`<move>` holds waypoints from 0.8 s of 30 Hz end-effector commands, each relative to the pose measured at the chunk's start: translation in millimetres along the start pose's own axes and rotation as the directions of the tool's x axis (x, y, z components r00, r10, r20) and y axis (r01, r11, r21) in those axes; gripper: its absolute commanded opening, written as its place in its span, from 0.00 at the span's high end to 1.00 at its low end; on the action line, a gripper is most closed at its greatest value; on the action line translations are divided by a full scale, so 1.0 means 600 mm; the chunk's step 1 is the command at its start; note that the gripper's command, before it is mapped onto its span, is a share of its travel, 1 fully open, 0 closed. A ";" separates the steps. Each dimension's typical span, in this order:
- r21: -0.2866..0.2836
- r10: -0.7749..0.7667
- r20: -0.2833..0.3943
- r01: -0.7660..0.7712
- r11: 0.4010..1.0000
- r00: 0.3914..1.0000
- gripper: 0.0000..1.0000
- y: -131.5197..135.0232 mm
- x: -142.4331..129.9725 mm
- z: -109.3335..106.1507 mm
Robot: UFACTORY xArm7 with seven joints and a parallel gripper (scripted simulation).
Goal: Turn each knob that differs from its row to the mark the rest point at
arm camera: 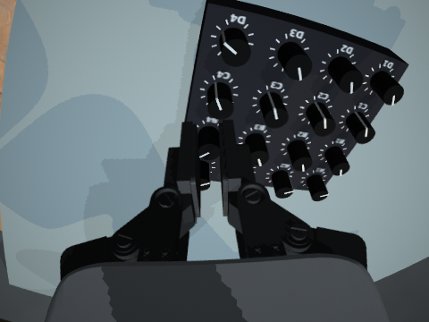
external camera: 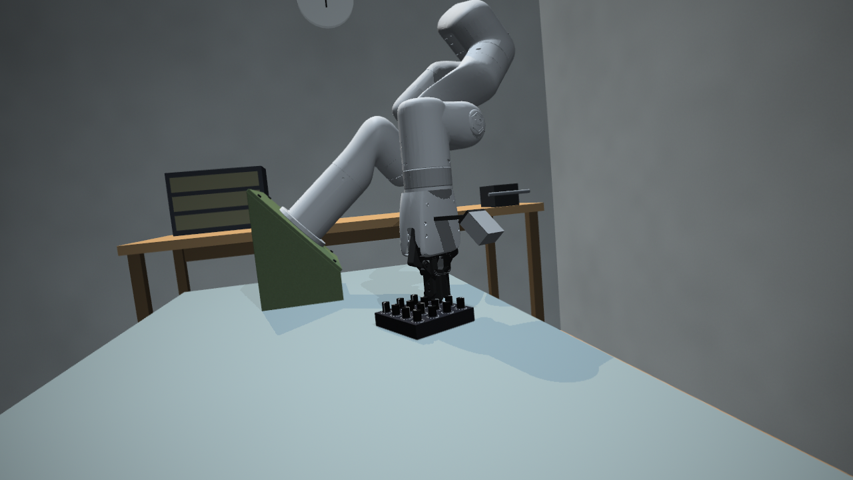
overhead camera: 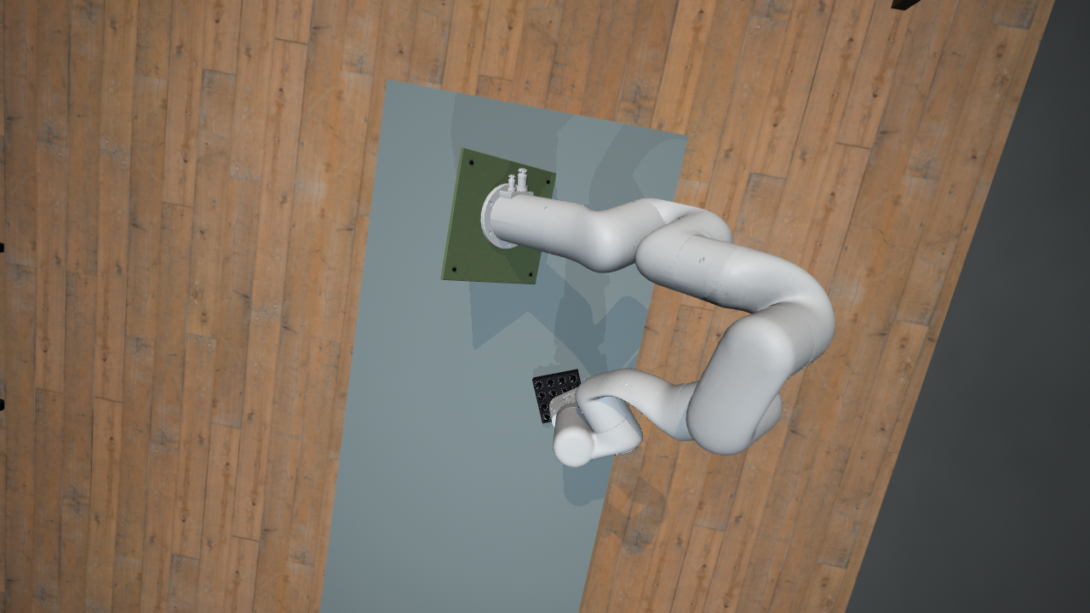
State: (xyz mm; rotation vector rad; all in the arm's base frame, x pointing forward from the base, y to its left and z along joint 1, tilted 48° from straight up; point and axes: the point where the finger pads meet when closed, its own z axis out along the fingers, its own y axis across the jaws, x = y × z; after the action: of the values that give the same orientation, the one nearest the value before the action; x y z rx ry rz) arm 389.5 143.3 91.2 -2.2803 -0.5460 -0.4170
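The black knob box [external camera: 424, 313] stands on the grey table, and also shows in the overhead view [overhead camera: 554, 392] and the wrist view [arm camera: 298, 102]. My gripper [arm camera: 208, 141] comes straight down on the box's column 4 side and is shut on a knob there, seemingly B4 [arm camera: 209, 145]. Its white line points sideways toward the left finger. A second knob [arm camera: 204, 175] shows lower down between the fingers. D4 [arm camera: 234, 45] points off to the upper left, unlike D3 [arm camera: 293, 60]. The right finger hides one knob of the nearest row. In the side view the fingers [external camera: 434, 292] reach down among the knobs.
The green wedge mount [external camera: 292, 257] carrying the arm's base stands behind and left of the box. The table's right edge runs close to the box. A wooden bench [external camera: 334, 229] with a shelf unit and a small black box stands behind the table.
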 end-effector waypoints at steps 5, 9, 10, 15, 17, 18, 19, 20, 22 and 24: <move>-0.002 -0.126 -0.005 0.126 0.992 0.992 0.92 0.002 0.002 -0.002; -0.003 -0.218 -0.005 0.218 0.976 0.976 0.92 0.002 0.002 -0.002; -0.003 -0.242 -0.005 0.242 0.970 0.970 0.92 0.002 0.002 -0.002; -0.003 -0.364 -0.004 0.364 0.932 0.932 0.92 0.002 0.002 -0.002; -0.003 -0.412 -0.004 0.412 0.911 0.911 0.92 0.002 0.002 -0.002; -0.003 -0.412 -0.004 0.412 0.911 0.911 0.92 0.002 0.002 -0.002; -0.003 -0.412 -0.004 0.412 0.911 0.911 0.92 0.002 0.002 -0.002; -0.004 -0.436 -0.004 0.436 0.900 0.900 0.92 0.002 0.002 -0.002; -0.004 -0.484 -0.004 0.484 0.875 0.875 0.92 0.002 0.002 -0.002; -0.004 -0.531 -0.004 0.531 0.848 0.848 0.92 0.002 0.002 -0.002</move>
State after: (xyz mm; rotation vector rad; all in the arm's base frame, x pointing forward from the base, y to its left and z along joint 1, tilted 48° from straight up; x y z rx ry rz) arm 389.5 143.3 91.2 -2.1392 -1.0916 -0.6410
